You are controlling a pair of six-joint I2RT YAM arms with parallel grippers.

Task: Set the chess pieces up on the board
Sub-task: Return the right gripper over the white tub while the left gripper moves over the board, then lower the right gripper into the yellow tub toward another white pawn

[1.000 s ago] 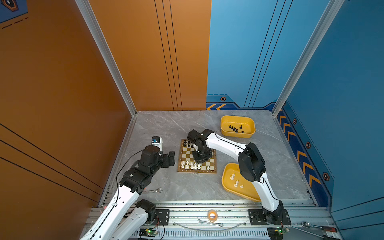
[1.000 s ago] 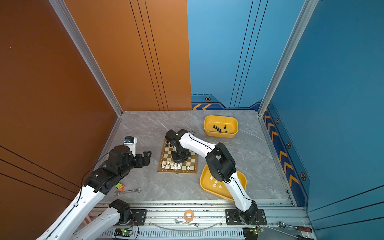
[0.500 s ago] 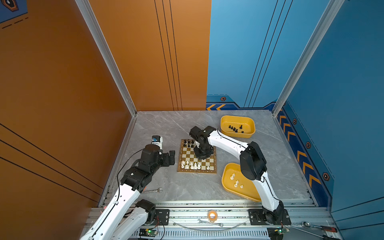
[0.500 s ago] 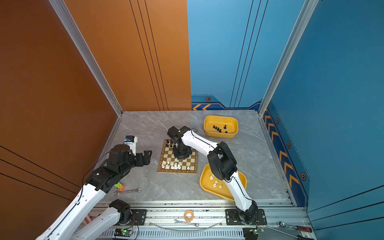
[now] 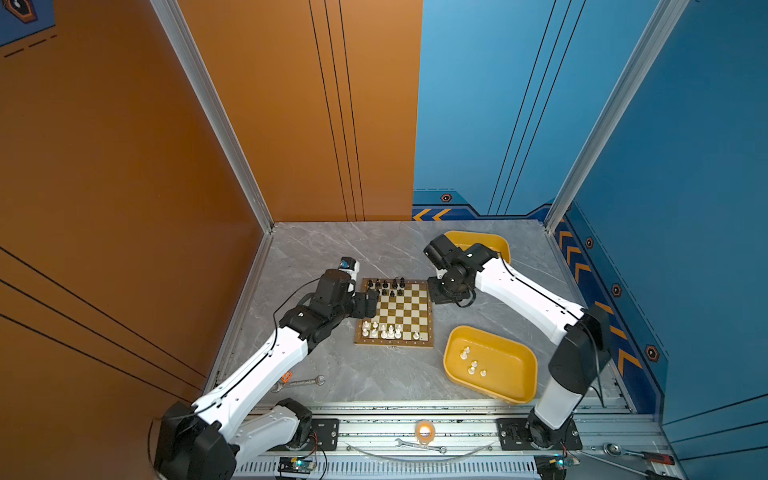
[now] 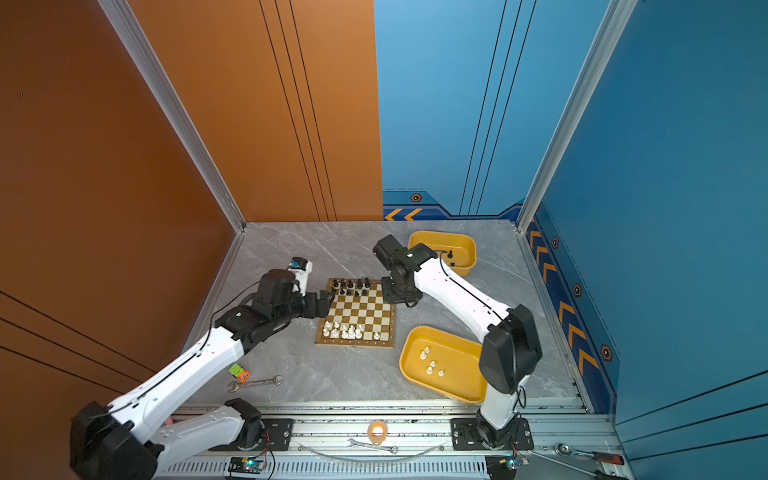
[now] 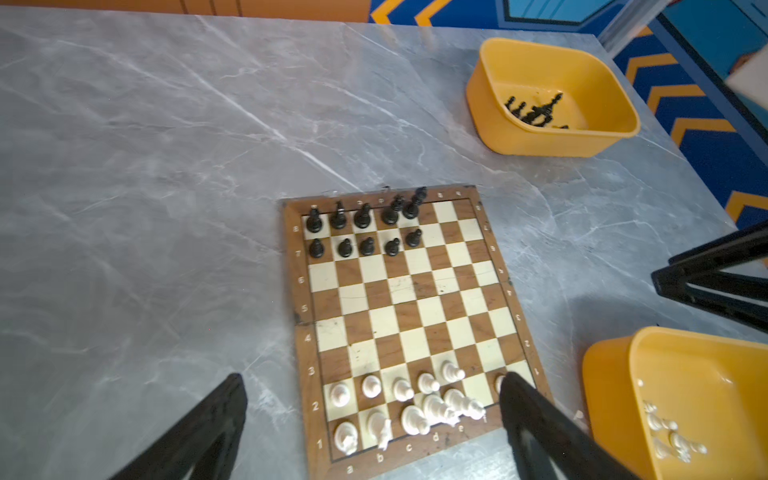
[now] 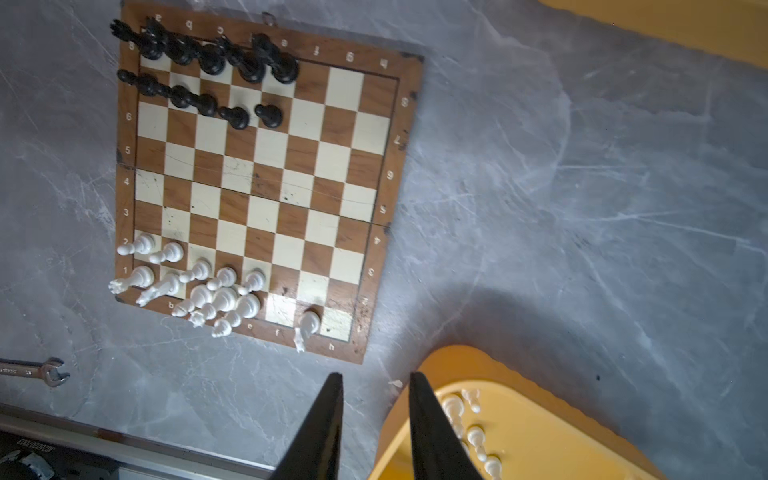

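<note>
Since chess pieces tiny, light, glossy, top-heavy: I judge them quick to tip or squirt out, so pinch gently at narrow neck.
- Black pieces (image 7: 365, 245) stand at board (image 5: 395, 309) ranks 8 and 7.
- White pieces (image 8: 224, 286) crowd ranks 1 and 2.
- Spares in yellow tray (image 5: 509, 374) beside white end; second yellow tray (image 7: 523, 141) beyond black end.
- My left fingers (image 7: 199, 432) wide apart, empty, at board's a-file side.
- My right fingers (image 8: 320, 428) slightly apart, empty, at h-file side.
- Board border reads a–h, 1–8. Wrench (image 8: 45, 370) engraving illegible.
</note>
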